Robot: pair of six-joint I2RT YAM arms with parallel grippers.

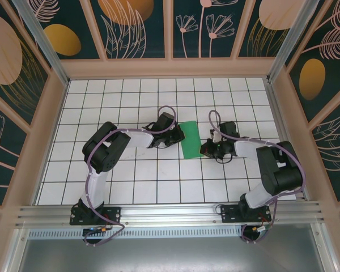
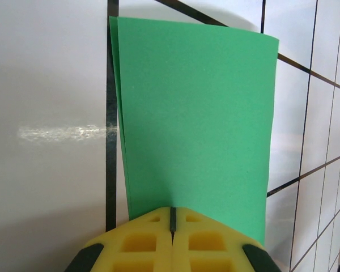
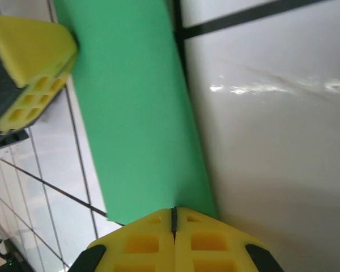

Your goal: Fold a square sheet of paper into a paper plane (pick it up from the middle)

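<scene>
Both grippers (image 2: 171, 214) (image 3: 174, 214) closed, touching paper (image 2: 198, 113)

White table (image 1: 158, 192), black grid. Green paper (image 1: 191, 141) flat on it mid-table, folded double, edges nearly aligned, long side front-to-back.

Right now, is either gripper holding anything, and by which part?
Paper gripped. The left gripper and right gripper are shut, tips pinching opposite edges of the folded square sheet of paper.
</scene>
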